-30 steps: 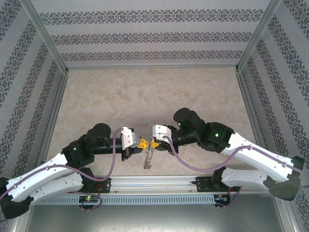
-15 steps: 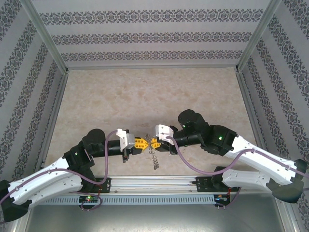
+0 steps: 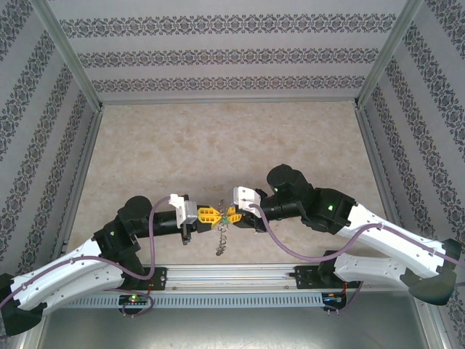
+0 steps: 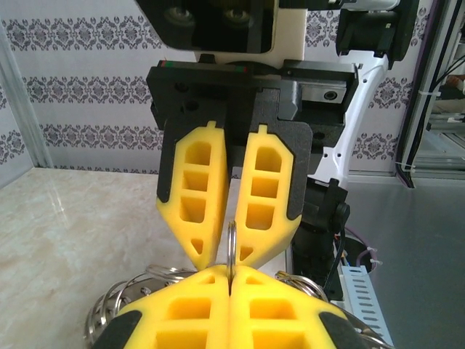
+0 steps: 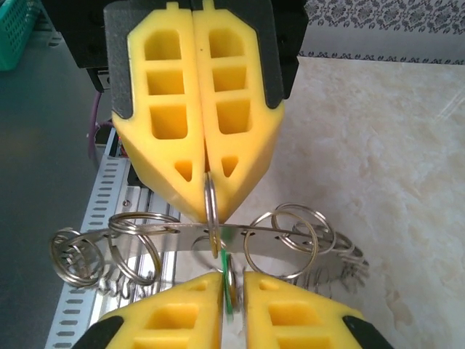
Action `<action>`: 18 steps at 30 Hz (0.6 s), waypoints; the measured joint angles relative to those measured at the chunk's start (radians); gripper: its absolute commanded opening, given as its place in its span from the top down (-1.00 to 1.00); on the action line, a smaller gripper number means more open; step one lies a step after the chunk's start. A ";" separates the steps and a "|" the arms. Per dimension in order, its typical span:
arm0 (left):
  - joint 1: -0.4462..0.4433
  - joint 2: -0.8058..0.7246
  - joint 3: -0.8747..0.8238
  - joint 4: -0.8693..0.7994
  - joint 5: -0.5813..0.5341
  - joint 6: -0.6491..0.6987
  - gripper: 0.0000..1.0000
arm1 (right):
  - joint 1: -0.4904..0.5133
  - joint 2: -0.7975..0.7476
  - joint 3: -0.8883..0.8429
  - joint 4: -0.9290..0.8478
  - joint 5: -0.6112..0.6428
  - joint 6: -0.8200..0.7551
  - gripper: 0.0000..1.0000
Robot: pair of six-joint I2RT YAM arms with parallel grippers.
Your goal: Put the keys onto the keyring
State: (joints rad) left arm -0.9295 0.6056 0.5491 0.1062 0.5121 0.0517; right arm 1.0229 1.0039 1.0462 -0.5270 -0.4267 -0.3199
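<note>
The flat, shiny silvery keyring, fringed with thin silvery wire loops, is hung just below the meeting tips of both pincers, over the beige marbled table. One upright loop is clamped in the closed yellow foam fingers of the left pincer. The small green-headed key is seen in the narrow gap of the slightly parted right pincer; whether it is gripped cannot be told.

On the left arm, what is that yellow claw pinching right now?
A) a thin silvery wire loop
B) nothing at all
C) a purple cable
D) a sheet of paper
A: in its own wrist view the left gripper has its yellow fingers closed together on a thin silvery loop, one of those fringing the keyring.
</note>
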 measured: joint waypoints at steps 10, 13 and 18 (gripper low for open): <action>0.000 -0.010 0.000 0.000 -0.010 0.000 1.00 | 0.000 -0.070 -0.079 0.026 0.018 0.050 0.15; 0.000 -0.006 0.000 0.000 -0.012 0.000 1.00 | 0.000 -0.101 -0.122 0.053 0.018 0.078 0.12; 0.000 0.009 0.000 0.000 -0.012 0.000 1.00 | 0.000 -0.087 -0.160 0.116 0.007 0.114 0.07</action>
State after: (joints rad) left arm -0.9295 0.6147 0.5491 0.1062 0.5003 0.0513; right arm 1.0229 0.9165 0.8860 -0.4110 -0.4198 -0.2058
